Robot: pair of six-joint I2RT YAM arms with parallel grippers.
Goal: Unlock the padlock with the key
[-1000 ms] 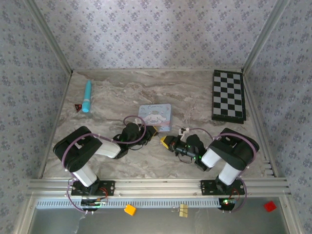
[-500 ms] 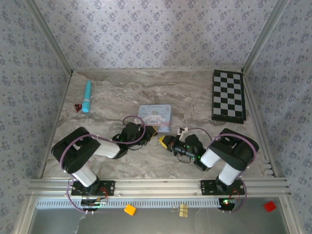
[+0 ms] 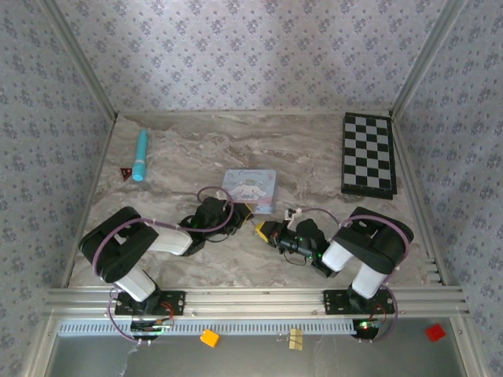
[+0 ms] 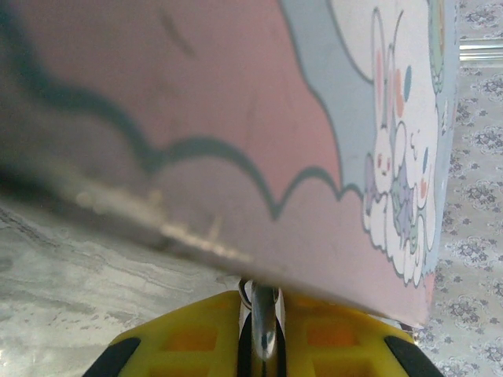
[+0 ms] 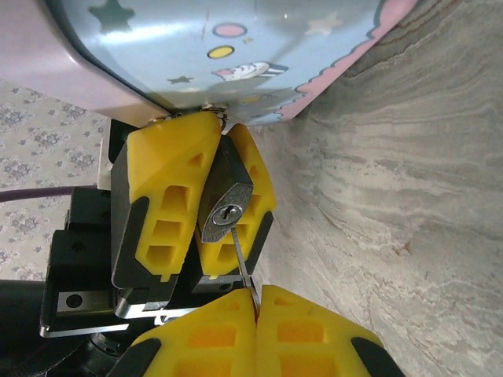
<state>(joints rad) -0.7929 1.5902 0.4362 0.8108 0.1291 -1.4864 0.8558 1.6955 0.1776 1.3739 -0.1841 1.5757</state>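
Found padlock (image 5: 226,206) pinched between the yellow fingers (image 5: 161,208) of left gripper (image 3: 247,209), gripped by its flat sides, keyhole (image 5: 229,212) facing the right wrist camera. Noted the fingertips of that gripper right up against the near edge of the light-blue cartoon tin (image 3: 250,188), padlock just short of it. Noted right gripper (image 5: 255,306) pressed together on key (image 5: 242,263): only the thin blade visible, emerging from the seam between the yellow pads and slanting up to the keyhole. Tip at the slot; depth of entry not possible to tell. Checked left wrist view: silvery shackle (image 4: 263,318) standing in the narrow gap between the two fingers, side of the tin close ahead and tilted across the frame. From above, recorded both grippers nose to nose near the middle of the marbled table (image 3: 314,149), on the near side of the tin, both arms folded low. Logged elsewhere on the table: checkerboard (image 3: 368,154) at far right, blue tube (image 3: 141,154) at far left, small red-and-black triangle (image 3: 126,173) just beside the tube's near end, all well apart from the grippers.
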